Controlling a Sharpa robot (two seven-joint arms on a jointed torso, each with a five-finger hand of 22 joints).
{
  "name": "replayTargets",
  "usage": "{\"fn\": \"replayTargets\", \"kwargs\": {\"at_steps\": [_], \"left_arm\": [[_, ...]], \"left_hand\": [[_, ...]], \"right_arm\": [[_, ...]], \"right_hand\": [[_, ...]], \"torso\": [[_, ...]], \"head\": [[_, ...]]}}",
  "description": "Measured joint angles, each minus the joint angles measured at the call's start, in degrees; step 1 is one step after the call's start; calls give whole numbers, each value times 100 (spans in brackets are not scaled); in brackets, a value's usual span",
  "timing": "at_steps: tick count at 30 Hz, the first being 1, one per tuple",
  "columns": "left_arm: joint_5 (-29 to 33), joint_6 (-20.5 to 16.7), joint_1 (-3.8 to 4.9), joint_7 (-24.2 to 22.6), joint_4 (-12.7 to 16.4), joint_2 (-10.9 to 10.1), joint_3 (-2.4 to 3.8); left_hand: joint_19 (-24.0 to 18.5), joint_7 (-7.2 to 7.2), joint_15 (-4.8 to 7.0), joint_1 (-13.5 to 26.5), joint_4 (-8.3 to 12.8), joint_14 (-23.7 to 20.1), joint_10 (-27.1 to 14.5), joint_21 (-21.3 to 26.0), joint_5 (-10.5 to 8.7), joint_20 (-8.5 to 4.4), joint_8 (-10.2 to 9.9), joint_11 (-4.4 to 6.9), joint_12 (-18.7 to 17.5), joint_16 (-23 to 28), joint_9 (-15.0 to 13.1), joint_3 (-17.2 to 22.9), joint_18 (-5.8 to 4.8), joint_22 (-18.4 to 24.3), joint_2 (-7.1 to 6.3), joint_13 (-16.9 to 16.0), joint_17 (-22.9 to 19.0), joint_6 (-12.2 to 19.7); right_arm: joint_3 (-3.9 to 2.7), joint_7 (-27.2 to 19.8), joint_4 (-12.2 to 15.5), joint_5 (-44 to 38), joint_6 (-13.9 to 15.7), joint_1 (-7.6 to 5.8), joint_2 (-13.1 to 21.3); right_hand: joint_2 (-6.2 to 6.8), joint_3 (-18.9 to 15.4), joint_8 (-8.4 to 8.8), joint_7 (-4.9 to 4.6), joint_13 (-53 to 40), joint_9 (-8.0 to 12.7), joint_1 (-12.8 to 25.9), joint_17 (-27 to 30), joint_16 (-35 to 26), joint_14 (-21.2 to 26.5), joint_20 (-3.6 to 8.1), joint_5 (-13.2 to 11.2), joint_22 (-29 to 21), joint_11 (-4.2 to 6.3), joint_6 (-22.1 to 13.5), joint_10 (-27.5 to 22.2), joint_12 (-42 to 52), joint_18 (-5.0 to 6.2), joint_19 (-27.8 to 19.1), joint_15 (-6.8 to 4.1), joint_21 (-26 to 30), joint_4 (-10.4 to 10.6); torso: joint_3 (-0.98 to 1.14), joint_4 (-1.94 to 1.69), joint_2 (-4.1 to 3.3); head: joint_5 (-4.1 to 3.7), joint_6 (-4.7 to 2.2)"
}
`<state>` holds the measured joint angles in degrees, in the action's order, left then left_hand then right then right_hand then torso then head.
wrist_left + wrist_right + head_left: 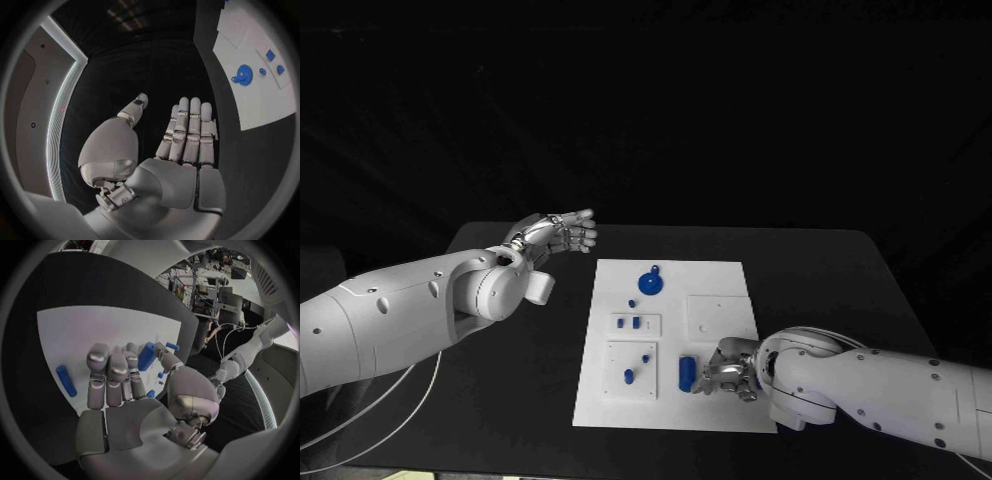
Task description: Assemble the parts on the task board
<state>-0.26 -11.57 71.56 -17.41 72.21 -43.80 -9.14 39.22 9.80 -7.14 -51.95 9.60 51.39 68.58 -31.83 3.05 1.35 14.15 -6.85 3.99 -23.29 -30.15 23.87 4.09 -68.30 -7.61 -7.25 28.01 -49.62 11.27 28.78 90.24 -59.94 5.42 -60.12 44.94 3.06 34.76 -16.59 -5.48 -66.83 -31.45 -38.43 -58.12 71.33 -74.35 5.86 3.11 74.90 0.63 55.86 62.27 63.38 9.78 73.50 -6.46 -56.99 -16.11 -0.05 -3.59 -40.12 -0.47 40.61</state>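
**Right hand works at the board's near edge; left hand waits aside**

The right hand [730, 368] hovers over the near right part of the task board [718, 280], fingers curled; whether it pinches the blue part [146, 356] by its fingertips I cannot tell. An oblong part [687, 373] lies just beside it. The left hand [560, 235], flat and holding nothing, waits off the board's far left corner, probably to keep clear. The bench [834, 260] is black, the room dark.

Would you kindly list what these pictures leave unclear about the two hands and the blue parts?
- Head view: the silver right hand covers the white task board beneath it, so contact with the blue cylinder part is unclear.
- Right wrist view: its fingers partly hide a blue block part; grip uncertain.
- Head view: the small blue parts are too small to identify.
- The silver left hand is open.
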Motion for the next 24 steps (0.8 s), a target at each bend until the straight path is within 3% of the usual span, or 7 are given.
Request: {"fn": "replayTargets", "kwargs": {"at_steps": [11,13,15,24], "left_arm": [[0,0,0,10,-1,-7,0],[0,0,0,11,-1,-7,0],[0,0,0,12,-2,-7,0],[0,1,0,16,-9,-9,0]], "left_hand": [[0,0,0,0,0,0,0,0,0,0,0,0,0,0,0,0,-10,1,0,0,5,0],[0,0,0,0,0,0,0,0,0,0,0,0,0,0,0,0,-11,1,0,0,5,0],[0,0,0,0,0,0,0,0,0,0,0,0,0,0,0,0,-12,1,0,0,5,0],[0,0,0,0,0,0,0,0,0,0,0,0,0,0,4,0,-22,-4,0,-1,10,0]], "right_arm": [[0,-20,-83,-63,21,0,-74],[0,-18,-102,-77,29,0,-73],[-1,-15,-111,-85,31,0,-72],[-1,-9,-139,-97,7,0,-59]], "right_hand": [[-220,60,-33,45,19,-6,11,-6,1,-21,-45,0,0,21,88,63,24,0,19,-18,-24,61],[-338,94,-34,56,27,-9,71,-8,1,-41,-64,0,0,50,133,93,24,1,39,-37,-25,120],[-378,134,-38,67,35,-8,111,-12,1,-41,-85,0,0,50,145,93,24,2,18,-37,-26,171],[-443,242,-38,33,35,19,176,-18,1,-50,-85,0,1,50,233,134,24,7,18,-29,-47,257]], "torso": [[-4,-7,-1],[-5,-7,-1],[-6,-7,-1],[-4,-3,-1]], "head": [[-8,39],[-14,42],[-14,44],[4,63]]}}
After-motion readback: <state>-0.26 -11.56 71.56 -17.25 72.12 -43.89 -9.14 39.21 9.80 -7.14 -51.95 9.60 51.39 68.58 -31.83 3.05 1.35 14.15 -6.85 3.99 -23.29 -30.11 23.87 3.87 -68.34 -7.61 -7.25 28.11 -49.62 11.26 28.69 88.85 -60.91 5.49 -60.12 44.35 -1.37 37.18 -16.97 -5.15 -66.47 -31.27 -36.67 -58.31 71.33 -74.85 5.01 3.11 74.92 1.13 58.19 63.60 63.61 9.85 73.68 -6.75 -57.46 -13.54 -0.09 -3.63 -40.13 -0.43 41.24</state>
